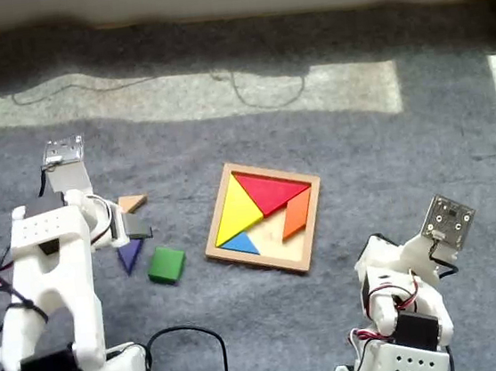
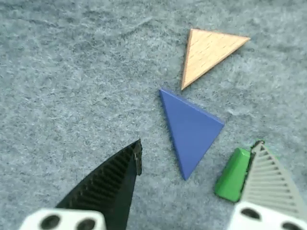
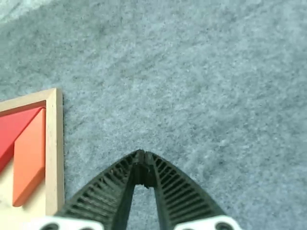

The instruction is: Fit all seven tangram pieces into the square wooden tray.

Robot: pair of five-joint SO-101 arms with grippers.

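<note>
The left gripper (image 2: pixel 198 143) hangs spread wide over the loose blue triangle (image 2: pixel 192 127), seemingly lined up to pinch it for the tray (image 1: pixel 314 223), which lies well apart, four pieces already in. The right gripper (image 3: pixel 144 160) sits clenched and empty beside the tray.

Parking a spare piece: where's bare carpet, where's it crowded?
Free: carpet between the tray and the right pincer, and beyond the tray toward the sunlit strip. Crowded: under the left pincer, with the green square, blue triangle and plain triangle.
</note>
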